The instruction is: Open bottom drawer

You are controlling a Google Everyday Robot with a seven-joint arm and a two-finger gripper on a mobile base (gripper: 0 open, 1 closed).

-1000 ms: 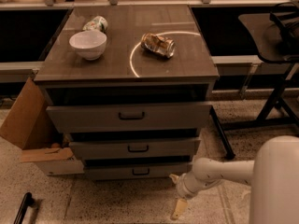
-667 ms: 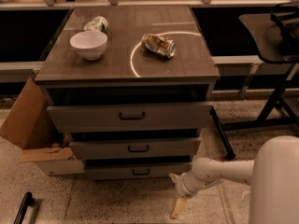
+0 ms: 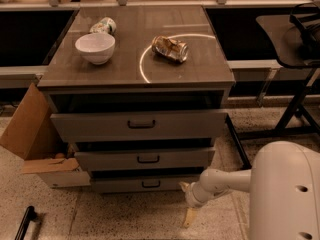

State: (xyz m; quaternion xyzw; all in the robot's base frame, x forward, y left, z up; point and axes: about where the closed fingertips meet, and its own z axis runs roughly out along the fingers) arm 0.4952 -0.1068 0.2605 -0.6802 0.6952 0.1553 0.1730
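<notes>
The bottom drawer (image 3: pixel 135 184) is the lowest of three grey-brown fronts on the cabinet, with a small dark pull handle (image 3: pixel 150 184). It stands out a little less than the two drawers above it. My gripper (image 3: pixel 187 204) hangs low at the end of the white arm, just below and in front of the bottom drawer's right part, close to the floor. One pale finger (image 3: pixel 188 217) points down toward the floor.
The middle drawer (image 3: pixel 145 159) and the top drawer (image 3: pixel 140 125) stand slightly open. On the cabinet top are a white bowl (image 3: pixel 95 48), a crushed can (image 3: pixel 170 48) and a tipped cup (image 3: pixel 103 25). A cardboard box (image 3: pixel 35 139) stands left. A black stand (image 3: pixel 295 104) is right.
</notes>
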